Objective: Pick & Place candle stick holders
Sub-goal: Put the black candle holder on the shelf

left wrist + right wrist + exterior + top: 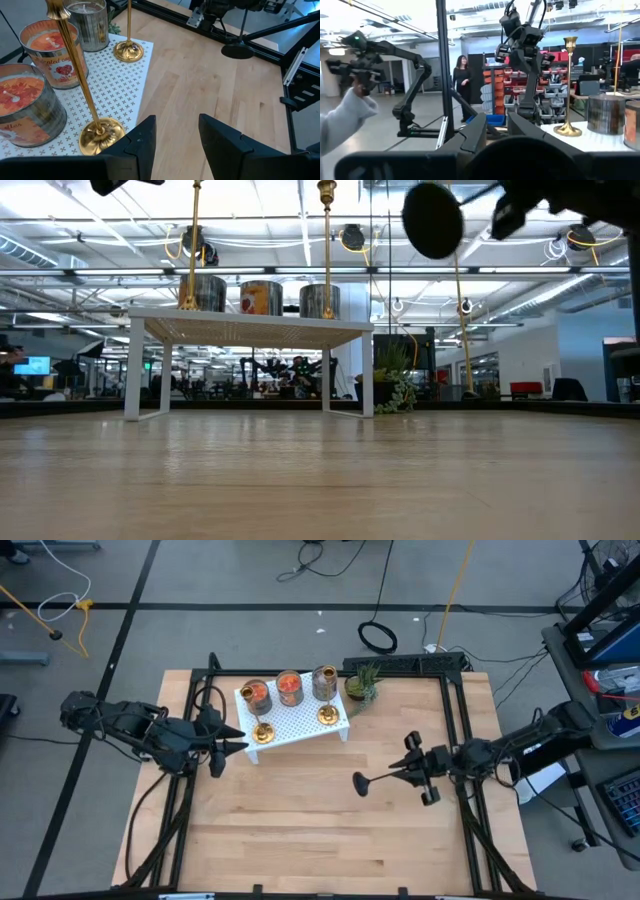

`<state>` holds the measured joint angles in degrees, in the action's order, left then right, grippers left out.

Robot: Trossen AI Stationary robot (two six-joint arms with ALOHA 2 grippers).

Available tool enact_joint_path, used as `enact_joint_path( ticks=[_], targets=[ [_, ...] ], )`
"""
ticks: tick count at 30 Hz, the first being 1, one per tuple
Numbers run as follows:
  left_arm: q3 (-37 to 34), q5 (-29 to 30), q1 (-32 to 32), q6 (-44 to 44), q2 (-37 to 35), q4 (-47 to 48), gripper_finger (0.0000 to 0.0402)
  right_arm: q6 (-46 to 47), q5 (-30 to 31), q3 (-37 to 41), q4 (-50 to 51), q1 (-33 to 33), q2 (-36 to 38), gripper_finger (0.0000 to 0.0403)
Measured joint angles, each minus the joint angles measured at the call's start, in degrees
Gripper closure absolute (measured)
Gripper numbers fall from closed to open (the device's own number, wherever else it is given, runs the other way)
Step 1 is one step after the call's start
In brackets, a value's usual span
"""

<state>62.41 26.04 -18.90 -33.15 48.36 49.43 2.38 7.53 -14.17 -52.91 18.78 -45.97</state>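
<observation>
The right gripper (418,770), right of centre in the high view, is clenched on the black stemmed holder (372,780), carrying it sideways in the air with its round base (360,783) pointing toward the frame's centre. In the low view that dark base (433,220) hangs near the top edge, well above the wood, so the holder is plainly lifted rather than resting. Holding it by the stem probably keeps the base free to be set down flat.

The white perforated rack (300,721) stands in the upper middle of the high view and already carries five items: three candles in cups (288,688) along its far edge and two brass stemmed holders (262,730) nearer the front. The black holder lies well apart from the rack, below and to the right of it in that frame, with bare table (300,830) between.

The left gripper (232,741) waits just beside the rack's left end, its fingers (141,145) spread and empty. A small green plant (362,686) sits just beside the rack's right end.
</observation>
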Motion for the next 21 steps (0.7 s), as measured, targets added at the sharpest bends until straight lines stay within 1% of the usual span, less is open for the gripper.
enact_joint_path(
  ticks=[5, 8, 11, 17, 21],
  targets=[
    [0.0, 0.0, 0.0, 0.0, 0.0, 0.0, 0.0249, -0.6, 0.0, -7.7, 5.2, -1.5, -7.2, 0.0324],
    [0.0, 0.0, 0.0, -0.1, 0.0, 0.0, 0.0249, 0.6, 0.0, -11.7, 9.1, -2.3, -11.5, 0.0331],
    [0.0, 0.0, 0.0, -0.1, 0.0, 0.0, 0.0249, 2.6, 0.0, -14.6, 10.2, -2.8, -15.7, 0.0332],
    [0.0, 0.0, 0.0, -0.2, 0.0, 0.0, 0.0250, 5.7, 0.0, -17.9, 11.5, -3.5, -24.0, 0.0320],
    [0.0, -0.1, 0.0, -0.2, 0.6, 0.1, 0.0250, 7.8, 0.0, -18.9, 11.3, -4.3, -29.1, 0.0325]
  ],
)
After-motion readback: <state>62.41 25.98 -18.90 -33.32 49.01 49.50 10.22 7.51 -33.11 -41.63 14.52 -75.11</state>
